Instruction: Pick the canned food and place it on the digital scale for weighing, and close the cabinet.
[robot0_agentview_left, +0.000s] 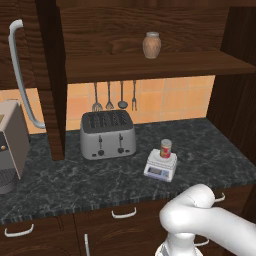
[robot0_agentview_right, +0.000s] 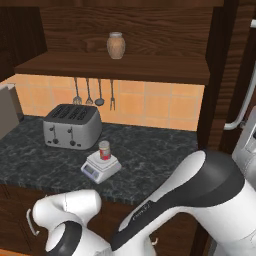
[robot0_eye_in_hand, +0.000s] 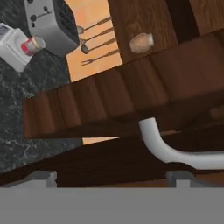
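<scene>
The can (robot0_agentview_left: 166, 148) stands upright on the scale (robot0_agentview_left: 160, 166), which sits on the dark marble bench (robot0_agentview_left: 60, 185) just right of and in front of the toaster (robot0_agentview_left: 108, 134). Four utensils (robot0_agentview_left: 114, 96) hang on the tiled wall behind. A brown jar (robot0_agentview_left: 151, 45) rests on the open shelf (robot0_agentview_left: 150, 66) above. A cabinet door (robot0_agentview_left: 52, 80) stands open, edge-on at each end of the shelf, its silver handle (robot0_agentview_left: 21, 75) curving outward. In the hand view the right door's handle (robot0_eye_in_hand: 168, 146) lies close ahead of the gripper (robot0_eye_in_hand: 111, 177), whose jaws are spread wide and hold nothing.
</scene>
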